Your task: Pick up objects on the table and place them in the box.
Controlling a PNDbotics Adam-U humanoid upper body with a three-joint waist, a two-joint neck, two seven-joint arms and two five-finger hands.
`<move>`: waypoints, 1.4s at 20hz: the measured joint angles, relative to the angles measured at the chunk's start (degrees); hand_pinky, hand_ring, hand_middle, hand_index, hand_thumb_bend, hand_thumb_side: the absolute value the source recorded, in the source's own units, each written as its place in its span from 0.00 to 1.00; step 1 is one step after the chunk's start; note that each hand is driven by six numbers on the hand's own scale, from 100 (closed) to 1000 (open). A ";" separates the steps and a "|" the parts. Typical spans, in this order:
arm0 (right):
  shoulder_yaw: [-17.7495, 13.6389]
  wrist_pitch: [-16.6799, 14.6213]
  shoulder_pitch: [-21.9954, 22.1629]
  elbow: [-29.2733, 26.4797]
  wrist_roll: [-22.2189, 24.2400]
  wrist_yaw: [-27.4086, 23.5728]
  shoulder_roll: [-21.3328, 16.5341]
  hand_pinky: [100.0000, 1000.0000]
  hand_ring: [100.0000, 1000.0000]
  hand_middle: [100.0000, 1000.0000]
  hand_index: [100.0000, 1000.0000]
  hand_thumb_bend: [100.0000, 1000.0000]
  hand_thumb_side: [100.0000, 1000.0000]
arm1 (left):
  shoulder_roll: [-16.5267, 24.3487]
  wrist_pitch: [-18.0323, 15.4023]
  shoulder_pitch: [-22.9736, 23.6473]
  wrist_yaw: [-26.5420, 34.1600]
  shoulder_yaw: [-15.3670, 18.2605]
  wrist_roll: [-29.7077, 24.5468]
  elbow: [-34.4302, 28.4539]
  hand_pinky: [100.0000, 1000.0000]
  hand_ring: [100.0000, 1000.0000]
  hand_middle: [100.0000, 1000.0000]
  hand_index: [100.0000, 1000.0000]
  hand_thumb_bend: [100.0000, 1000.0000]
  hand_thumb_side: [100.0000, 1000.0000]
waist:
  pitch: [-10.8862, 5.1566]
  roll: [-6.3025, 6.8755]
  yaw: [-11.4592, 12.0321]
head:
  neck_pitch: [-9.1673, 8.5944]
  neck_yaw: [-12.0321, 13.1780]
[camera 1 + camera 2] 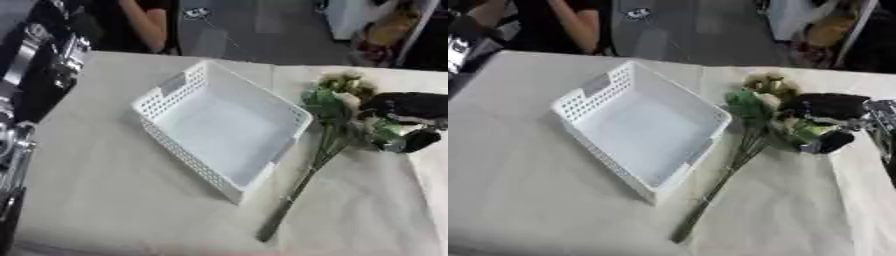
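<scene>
Right hand fingers open at flower bunch, beside white basket, no legible writing

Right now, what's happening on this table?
The robot's right hand has reached in from the right and sits at the leafy head of an artificial flower stem, its fingers open around the foliage. The stem lies on the table beside the white perforated box, which holds nothing. The left hand is at the left edge of the view.
</scene>
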 measured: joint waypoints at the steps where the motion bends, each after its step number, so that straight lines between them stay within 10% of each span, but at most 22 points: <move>1: -0.08 -0.01 -0.14 0.35 -0.26 0.47 0.21 1.00 0.96 0.94 0.95 0.16 0.62 | 0.00 0.00 0.00 0.00 -0.03 0.00 0.00 0.75 1.00 1.00 1.00 0.00 0.85 | 0.00 0.00 0.00 | 0.00 0.00; 28: -0.29 0.50 -5.93 -0.04 -4.52 2.78 4.01 1.00 0.95 0.94 0.95 0.21 0.58 | -0.04 -0.08 0.00 0.07 -0.22 -0.24 0.00 0.75 1.00 1.00 1.00 0.00 0.85 | -0.02 -0.06 0.46 | 0.00 -0.43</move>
